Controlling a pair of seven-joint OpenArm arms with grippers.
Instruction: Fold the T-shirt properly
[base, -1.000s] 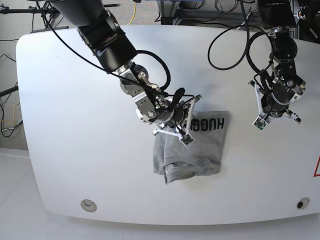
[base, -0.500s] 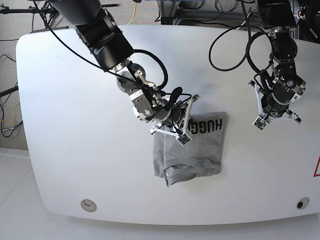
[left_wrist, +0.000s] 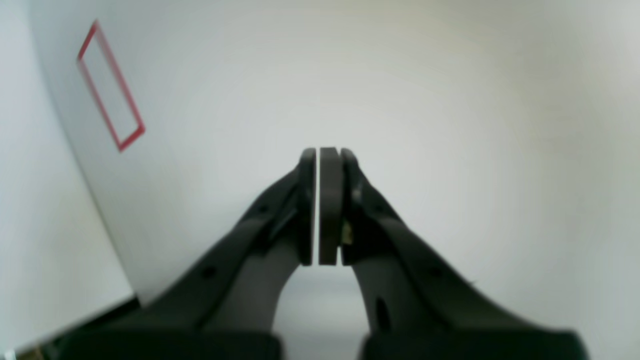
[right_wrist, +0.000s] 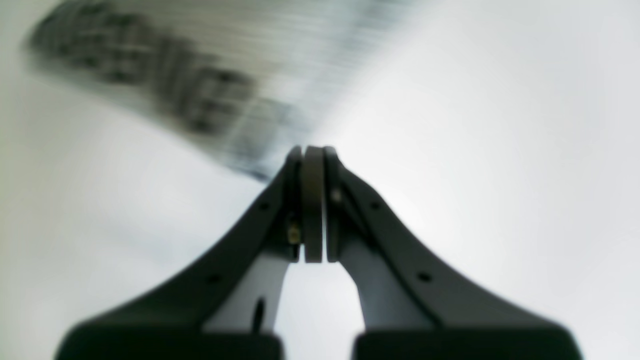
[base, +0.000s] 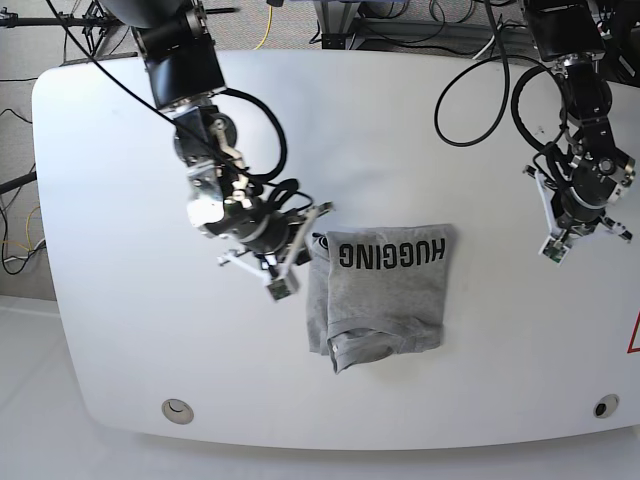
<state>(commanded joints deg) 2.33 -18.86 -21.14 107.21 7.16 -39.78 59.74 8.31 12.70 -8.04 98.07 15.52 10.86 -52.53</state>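
Shirt lies near the middle of the table, already folded into a small, roughly square packet. The black word "HUGGING" runs along its far edge and reads upside down in the base view. The sides look tucked in and the far edge is quite straight. The near edge is less tidy: a rolled lump of cloth, perhaps the collar or a sleeve, bulges at the near left corner, and the outline there is uneven.

Right claw sits just beside the left edge of the shirt. In the base view I cannot say if it touches the cloth. In the right wrist view its pads are pressed together with nothing visible between them, and the lettering is only a blur above them. Left claw hangs over bare table, well apart from the shirt, on the right side of the base view. Its pads are also together, with only a thin line of light between them, and hold nothing.

I judge the main folds are done and the task is close to its end. What remains, if anything, is to flatten or tuck the lumpy near corner so the packet lies even. Neither claw holds the cloth now.
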